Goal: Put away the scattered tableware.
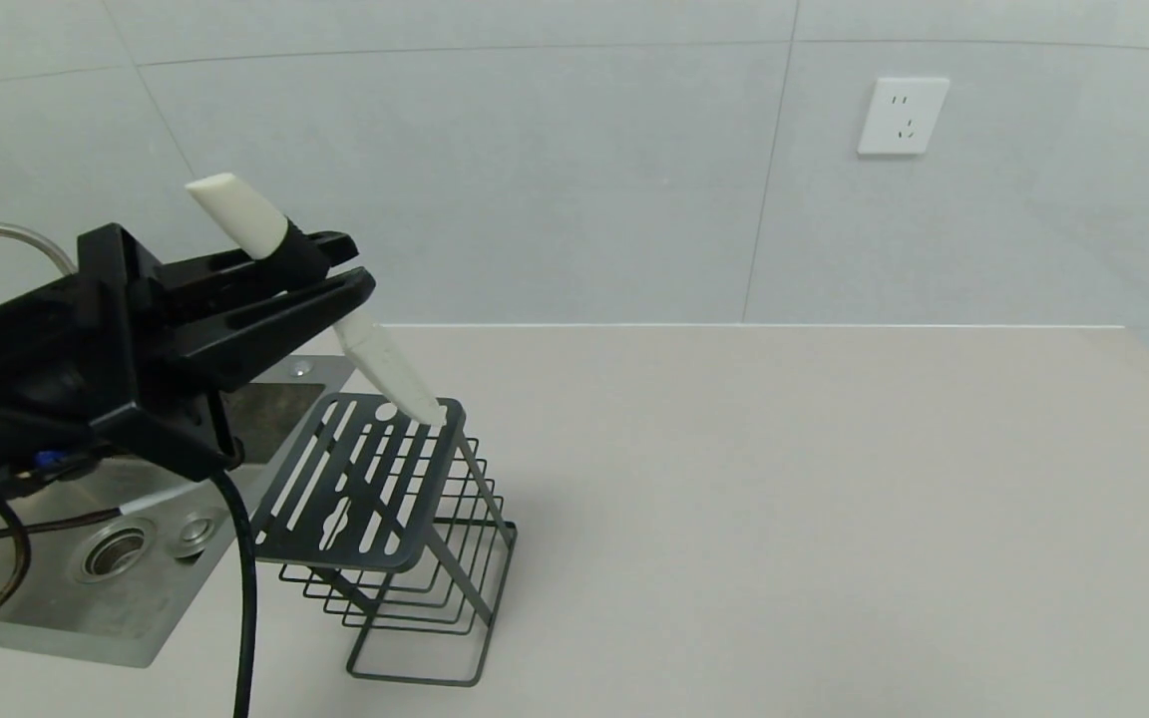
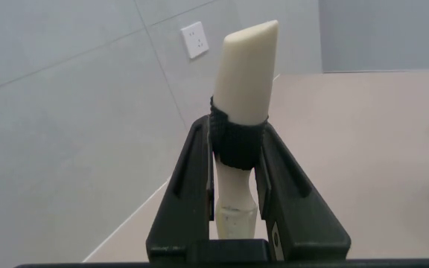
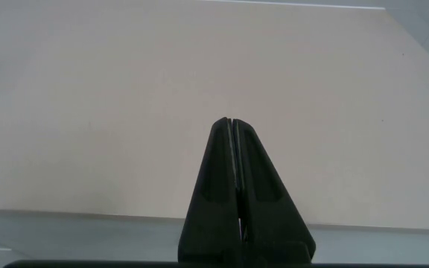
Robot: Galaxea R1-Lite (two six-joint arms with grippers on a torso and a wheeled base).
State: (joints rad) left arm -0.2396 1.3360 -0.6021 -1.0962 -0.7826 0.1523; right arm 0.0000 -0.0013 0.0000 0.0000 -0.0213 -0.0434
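surface: beige countertop (image 1: 784,519) | standing on it: dark wire rack (image 1: 360,479) | inset, left end: steel sink (image 1: 46,598)

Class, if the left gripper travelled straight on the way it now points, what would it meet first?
Most likely the tiled wall, somewhere below the socket. The left gripper, shut on the white utensil, points across the countertop, with nothing standing in its line; depth is hard to judge.
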